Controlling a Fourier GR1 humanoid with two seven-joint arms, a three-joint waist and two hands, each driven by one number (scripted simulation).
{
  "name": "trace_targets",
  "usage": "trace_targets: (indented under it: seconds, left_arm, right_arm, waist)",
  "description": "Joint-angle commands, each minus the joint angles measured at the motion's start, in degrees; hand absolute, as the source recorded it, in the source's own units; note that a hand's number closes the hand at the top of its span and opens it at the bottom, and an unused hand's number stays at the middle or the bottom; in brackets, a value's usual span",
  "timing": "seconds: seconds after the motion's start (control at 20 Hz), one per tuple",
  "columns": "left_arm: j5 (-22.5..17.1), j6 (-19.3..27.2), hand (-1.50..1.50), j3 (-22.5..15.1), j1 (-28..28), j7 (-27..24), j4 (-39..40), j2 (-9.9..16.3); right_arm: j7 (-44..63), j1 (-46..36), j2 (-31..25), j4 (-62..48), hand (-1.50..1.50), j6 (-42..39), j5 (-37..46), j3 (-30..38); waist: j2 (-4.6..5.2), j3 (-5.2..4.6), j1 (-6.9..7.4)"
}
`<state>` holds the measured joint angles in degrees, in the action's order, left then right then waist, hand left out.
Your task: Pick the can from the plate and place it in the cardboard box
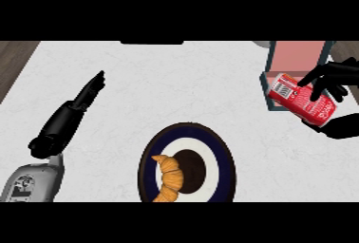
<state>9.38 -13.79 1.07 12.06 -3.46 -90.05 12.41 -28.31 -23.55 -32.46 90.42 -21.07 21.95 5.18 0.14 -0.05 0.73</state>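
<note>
Even, bright light is falling over the white marbled surface, leaving it pale and almost shadowless. No glare is showing on the red can or the dark-rimmed plate, and neither is casting a distinct shadow. The black left robot hand is reading as a flat silhouette with hardly any shading. Edges are looking slightly soft throughout.

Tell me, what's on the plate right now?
Only a croissant lies on the plate, at its left side. The can is off it, held by the right robot hand near the box.
</note>
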Motion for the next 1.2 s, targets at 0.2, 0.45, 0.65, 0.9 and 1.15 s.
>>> trace_targets:
  seconds: [0.2, 0.45, 0.65, 0.9, 1.15]
  left_arm:
    - [-2.37, -2.12, 0.00, 1.02, 2.52, 3.23, -0.51, 0.04]
    - [1.71, 0.73, 0.00, -1.43, 2.76, -0.83, 2.36, -2.01]
    - [1.00, -0.19, 0.00, -0.52, 5.03, 0.09, 2.85, -1.03]
    - [1.82, 0.36, 0.00, -1.23, 4.44, -2.87, 5.24, -2.17]
    - [0.96, -0.28, 0.00, -0.52, 5.07, -0.57, 3.27, -1.53]
  right_arm:
    - [-0.53, -18.11, 0.23, -24.25, 1.50, 6.38, 9.70, -0.98]
    - [-7.57, -22.21, -7.34, -37.74, 1.50, 2.61, 15.49, -3.58]
    - [-10.19, -24.54, -8.01, -46.74, 1.50, 1.59, 21.73, -9.15]
    - [-16.10, -30.82, -9.23, -57.40, 1.50, 1.35, 27.48, -12.77]
    - [-22.08, -34.40, -9.80, -66.20, -1.50, -1.06, 32.15, -16.49]
  waist:
    - [0.32, 0.07, 1.33]
    - [0.88, 0.08, 1.64]
    - [1.40, 0.12, 2.65]
    - [1.30, 0.09, 2.43]
    - [1.41, 0.16, 3.44]
